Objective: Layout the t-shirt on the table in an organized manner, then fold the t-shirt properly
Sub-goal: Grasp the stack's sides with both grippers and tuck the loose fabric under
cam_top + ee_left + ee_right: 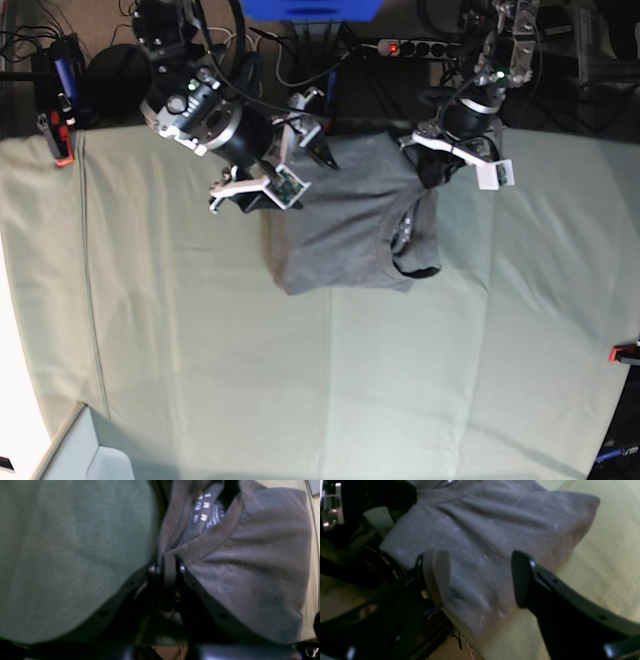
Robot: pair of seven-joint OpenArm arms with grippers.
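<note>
Base view: the t-shirt (340, 225) lies bunched near the far edge of the table (200, 380), roughly mid-width, with its collar (410, 245) turned toward the side where the left arm works. One red clamp (58, 140) sits at the table's far corner, another (625, 352) on the opposite edge.

Left gripper (167, 566) is closed tight on a fold of the dark grey fabric right at the collar; in the left wrist view its jaws are nearly touching with cloth pinched between them. White print on the inside neck label (208, 511) is visible but blurred, unreadable.

Right gripper (480, 580) is spread wide, with the shirt's fabric lying between its two fingers; the pale padded finger (437, 575) sits over the shirt's edge near the table edge, the black one (522, 580) over the cloth side. Can't tell whether either finger touches the fabric. In the base view it sits at the shirt's far corner.
</note>
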